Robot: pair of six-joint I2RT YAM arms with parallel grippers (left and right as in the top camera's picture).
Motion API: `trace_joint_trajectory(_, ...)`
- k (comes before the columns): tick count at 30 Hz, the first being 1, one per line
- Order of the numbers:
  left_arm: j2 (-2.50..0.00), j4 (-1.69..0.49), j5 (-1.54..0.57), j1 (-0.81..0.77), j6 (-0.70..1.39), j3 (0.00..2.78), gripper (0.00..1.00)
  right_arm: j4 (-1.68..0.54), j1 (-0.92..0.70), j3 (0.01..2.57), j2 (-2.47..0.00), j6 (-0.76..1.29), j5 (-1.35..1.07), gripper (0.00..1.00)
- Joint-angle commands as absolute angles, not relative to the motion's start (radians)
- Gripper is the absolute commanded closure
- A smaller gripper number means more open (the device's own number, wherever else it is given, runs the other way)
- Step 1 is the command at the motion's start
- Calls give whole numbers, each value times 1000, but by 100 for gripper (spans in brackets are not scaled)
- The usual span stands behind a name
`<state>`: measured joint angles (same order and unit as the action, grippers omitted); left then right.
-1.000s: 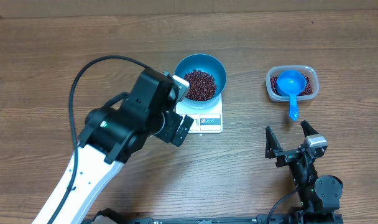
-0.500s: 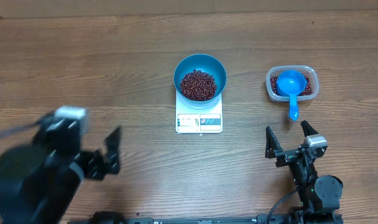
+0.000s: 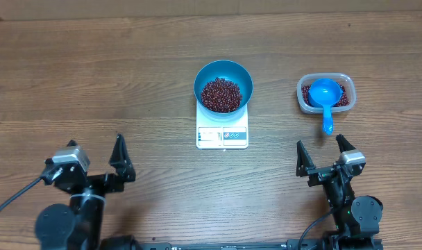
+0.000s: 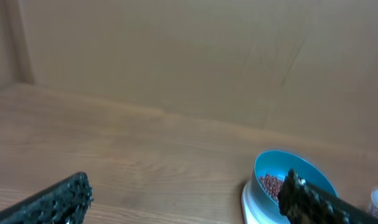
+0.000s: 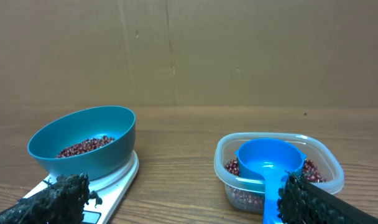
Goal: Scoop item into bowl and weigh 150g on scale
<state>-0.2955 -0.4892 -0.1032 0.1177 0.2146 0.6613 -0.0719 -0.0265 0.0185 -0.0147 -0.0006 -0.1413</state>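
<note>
Straight ahead of your right claw (image 3: 320,147): 1 scoop (image 3: 325,104) in the tub (image 3: 301,87) of beans (image 3: 344,98), handle pointing back toward it; your nearer arm. Left claw (image 3: 91,167) and right claw both spread wide, empty.

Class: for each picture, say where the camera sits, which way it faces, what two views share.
Overhead: above the wooden table, looking straight down; left gripper and right gripper, both open.
Left wrist: low, facing the far wall; own fingers, round blue bowl of red-brown beans.
Right wrist: low, facing bowl, white square scale, clear plastic tub, blue scoop; own fingers.
Shared: both wrist views show the bowl.
</note>
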Motion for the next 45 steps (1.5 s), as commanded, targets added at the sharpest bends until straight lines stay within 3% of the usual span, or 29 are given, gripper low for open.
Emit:
trace_joint_trajectory(1,-234,-321,-150,134,385,480,0,-68,-23,8,-3,-1,-135,0)
trace_joint_trajectory(6,-134,-112,-150,144,495,272,1,-68,-23,8,-3,-1,-135,0)
trace_joint_trajectory(11,-6,-93,-147,146,507,161,0,-68,-23,8,-3,-1,-135,0)
trace_joint_trajectory(20,-3,67,-147,146,579,7,0,-68,-23,8,-3,-1,-135,0)
trace_joint_trajectory(26,-3,-63,-171,142,599,5,1,-68,-23,8,-3,-1,-135,0)
trace_joint_trajectory(45,-4,-63,-173,138,546,5,1,-68,-23,8,-3,-2,-135,0)
